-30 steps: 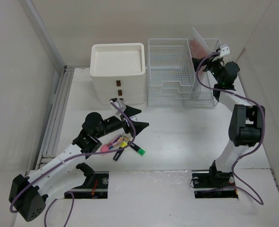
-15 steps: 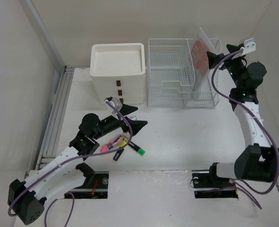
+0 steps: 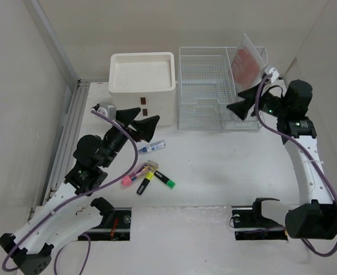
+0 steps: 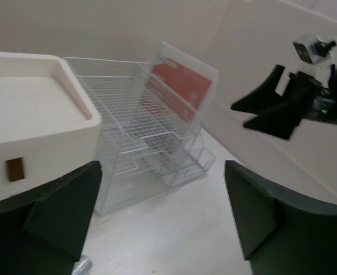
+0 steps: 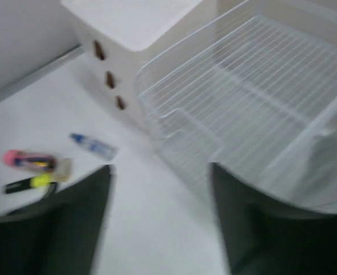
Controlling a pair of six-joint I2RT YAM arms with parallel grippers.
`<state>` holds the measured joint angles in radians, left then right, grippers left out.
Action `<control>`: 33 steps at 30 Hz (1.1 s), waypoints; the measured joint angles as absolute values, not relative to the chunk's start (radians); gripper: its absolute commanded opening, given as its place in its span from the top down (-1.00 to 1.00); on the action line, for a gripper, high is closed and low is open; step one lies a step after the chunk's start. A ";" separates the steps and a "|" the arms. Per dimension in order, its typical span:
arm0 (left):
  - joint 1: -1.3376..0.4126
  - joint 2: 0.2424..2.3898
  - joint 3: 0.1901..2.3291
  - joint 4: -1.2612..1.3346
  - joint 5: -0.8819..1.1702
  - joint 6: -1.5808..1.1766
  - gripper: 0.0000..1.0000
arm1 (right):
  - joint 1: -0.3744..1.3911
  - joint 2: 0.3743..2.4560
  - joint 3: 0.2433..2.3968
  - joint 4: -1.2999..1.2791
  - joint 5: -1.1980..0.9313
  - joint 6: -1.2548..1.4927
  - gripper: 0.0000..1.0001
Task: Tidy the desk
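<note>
Our left claw hangs with its jaws wide apart and nothing between them, just in front of the white boxy drawer unit with brown handles. Close beneath it a clear tube with a blue cap lies flat. Nearer our bases sits a small cluster: a pink marker, a yellow-and-black highlighter and a green-tipped black highlighter, all close together.

Our right claw is raised with its jaws apart and empty, at the front right corner of the white wire-mesh rack. We cannot tell whether it touches the wire. A red-and-white sheet leans tilted in the rack's narrow right compartment, just behind this claw.

The large flat white matte counter lies under both arms, enclosed by beige walls. It carries the drawer unit and rack side by side at its far edge.
</note>
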<state>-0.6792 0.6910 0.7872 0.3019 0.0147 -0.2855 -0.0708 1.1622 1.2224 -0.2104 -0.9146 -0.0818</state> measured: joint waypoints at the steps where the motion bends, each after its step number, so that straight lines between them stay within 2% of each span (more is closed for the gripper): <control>1: -0.680 0.699 0.801 0.277 -0.019 -0.287 -0.44 | -0.050 1.153 1.185 -0.217 -0.925 -0.083 -1.00; 3: -0.680 0.725 0.842 0.228 -0.098 -0.279 -0.37 | -0.016 1.132 1.095 -0.215 -0.958 -0.067 -1.00; 5: -0.679 0.794 0.905 0.181 -0.182 -0.273 -0.17 | 0.006 1.127 1.033 -0.226 -0.978 -0.051 -1.00; 8: -0.674 0.932 0.994 0.121 -0.281 -0.263 -0.14 | 0.023 1.146 1.028 -0.239 -0.966 -0.032 -1.00; 9: -0.663 0.991 1.028 0.096 -0.295 -0.260 -0.17 | 0.028 1.152 1.039 -0.245 -0.957 -0.029 -1.00; 11: -0.637 1.095 1.071 0.054 -0.296 -0.240 -0.46 | 0.042 1.175 1.073 -0.252 -0.945 -0.022 -1.00; 12: -0.620 1.145 1.087 0.028 -0.290 -0.228 -0.51 | 0.046 1.185 1.086 -0.250 -0.941 -0.018 -1.00; 16: -0.555 1.283 1.122 -0.065 -0.263 -0.190 -0.57 | 0.044 1.213 1.093 -0.234 -0.968 -0.002 -1.00; 20: -0.495 1.304 1.110 -0.098 -0.215 -0.171 -0.57 | 0.014 1.217 1.064 -0.225 -1.012 0.002 -1.00; 29: -0.408 1.222 1.041 -0.016 -0.105 -0.189 -0.11 | -0.034 1.218 1.048 -0.223 -1.063 0.004 -1.00; 33: -0.409 1.227 1.021 0.008 -0.089 -0.203 -0.07 | -0.047 1.222 1.048 -0.223 -1.074 0.005 -1.00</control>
